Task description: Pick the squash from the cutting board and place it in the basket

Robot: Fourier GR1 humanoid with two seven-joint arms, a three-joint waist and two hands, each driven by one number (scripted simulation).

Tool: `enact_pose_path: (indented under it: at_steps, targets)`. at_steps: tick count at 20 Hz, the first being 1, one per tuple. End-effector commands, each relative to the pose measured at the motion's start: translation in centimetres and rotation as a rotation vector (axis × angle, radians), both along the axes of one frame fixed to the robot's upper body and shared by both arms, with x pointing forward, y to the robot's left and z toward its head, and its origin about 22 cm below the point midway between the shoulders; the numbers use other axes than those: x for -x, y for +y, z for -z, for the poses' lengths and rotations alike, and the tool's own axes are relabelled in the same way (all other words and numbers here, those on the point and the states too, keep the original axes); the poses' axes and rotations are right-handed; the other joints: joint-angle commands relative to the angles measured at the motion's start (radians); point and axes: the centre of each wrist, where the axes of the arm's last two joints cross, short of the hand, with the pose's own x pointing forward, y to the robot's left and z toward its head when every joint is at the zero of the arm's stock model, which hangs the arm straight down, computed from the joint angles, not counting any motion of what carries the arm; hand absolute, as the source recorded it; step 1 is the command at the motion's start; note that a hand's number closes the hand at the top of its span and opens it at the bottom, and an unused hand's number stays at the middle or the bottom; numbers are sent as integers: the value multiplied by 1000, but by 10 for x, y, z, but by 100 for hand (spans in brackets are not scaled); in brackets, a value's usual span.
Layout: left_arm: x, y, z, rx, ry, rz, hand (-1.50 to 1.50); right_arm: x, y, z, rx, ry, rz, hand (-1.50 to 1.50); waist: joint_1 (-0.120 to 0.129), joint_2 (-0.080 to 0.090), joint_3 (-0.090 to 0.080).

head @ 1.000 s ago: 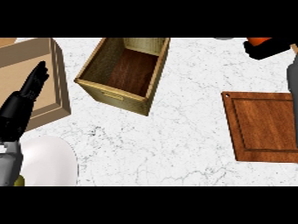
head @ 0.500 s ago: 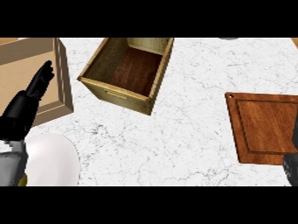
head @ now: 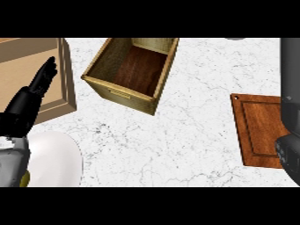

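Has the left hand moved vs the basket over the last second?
No. The left hand sits open, fingers up, at the view's left, keeping the same offset from the basket; both drift right together, so only the view moved.

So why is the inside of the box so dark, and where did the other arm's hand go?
In the head view, the basket is deep, so its walls shade its reddish floor. The left robot hand shows plainly at the left, fingers straight. On the right, only a big grey forearm fills the edge, covering part of the cutting board; its hand is out of view.
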Motion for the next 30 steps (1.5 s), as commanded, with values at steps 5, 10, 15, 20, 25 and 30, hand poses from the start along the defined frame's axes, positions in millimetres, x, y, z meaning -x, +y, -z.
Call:
enact_pose_path:
  at_steps: [5, 10, 15, 20, 25, 30]
  targets:
    - [-10, -1, -16, 3, -14, 9, 0, -17, 52, -3, 13, 141, -3, 150, 7, 6, 0]
    - [0, 4, -16, -8, -6, 19, 0, -28, 73, 15, 86, 256, -10, 150, 17, 5, 0]
    - [3, 1, -2, 0, -13, 3, 0, -32, 74, 10, 216, 341, 44, 150, 8, 4, 0]
    - [4, 6, 2, -15, -16, 3, 0, -40, 78, 29, 409, 341, 119, 150, 7, 9, -1]
    - [3, 8, 4, -5, -4, -7, 0, -42, 77, 30, 492, 396, 55, 150, -4, 1, 0]
    - [4, 2, 7, 5, 1, 19, 0, -43, 96, 47, 382, 459, -29, -150, 13, 8, 0]
